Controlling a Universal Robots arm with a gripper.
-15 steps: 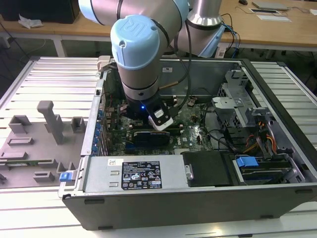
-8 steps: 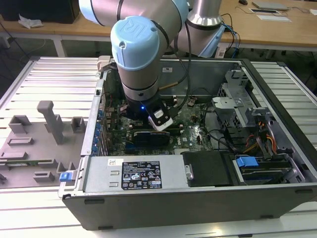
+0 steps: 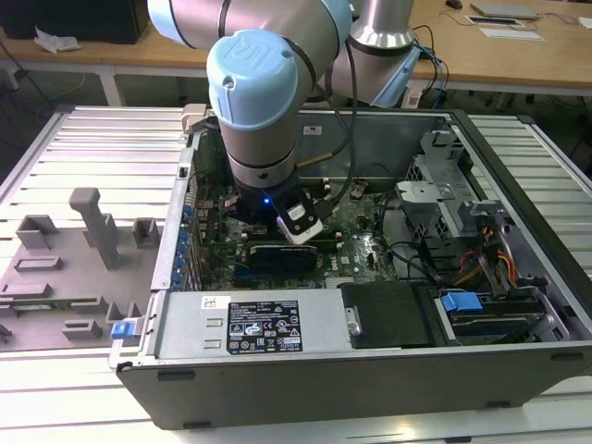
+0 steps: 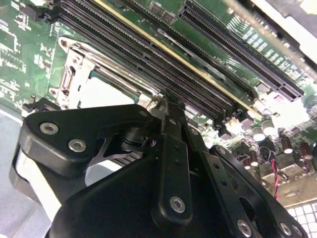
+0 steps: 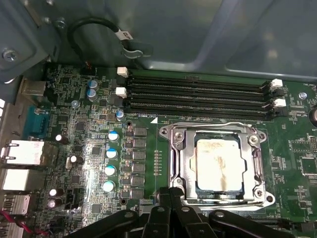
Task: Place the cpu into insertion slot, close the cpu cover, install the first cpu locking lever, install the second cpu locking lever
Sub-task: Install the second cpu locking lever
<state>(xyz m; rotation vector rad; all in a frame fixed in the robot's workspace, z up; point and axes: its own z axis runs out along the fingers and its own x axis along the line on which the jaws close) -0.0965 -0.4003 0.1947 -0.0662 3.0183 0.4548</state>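
The cpu (image 5: 219,166) lies flat in the insertion slot (image 5: 186,163), silvery top up, its slightly longer side running from twelve to six o'clock in the first wrist view. The cpu cover (image 5: 216,130) is closed down around it, framing it on all sides. The gripper (image 5: 171,191) sits at the socket's seven o'clock corner, fingers pressed together, holding nothing. The memory slots (image 5: 198,96) run along the twelve o'clock side.

A ribbed metal worktable (image 3: 102,139) spreads under the arm. Wooden desks (image 3: 518,55) stand beyond it, papers (image 3: 511,32) lying on one. Grey plastic holders (image 3: 88,231) sit well off toward the exterior view's left.
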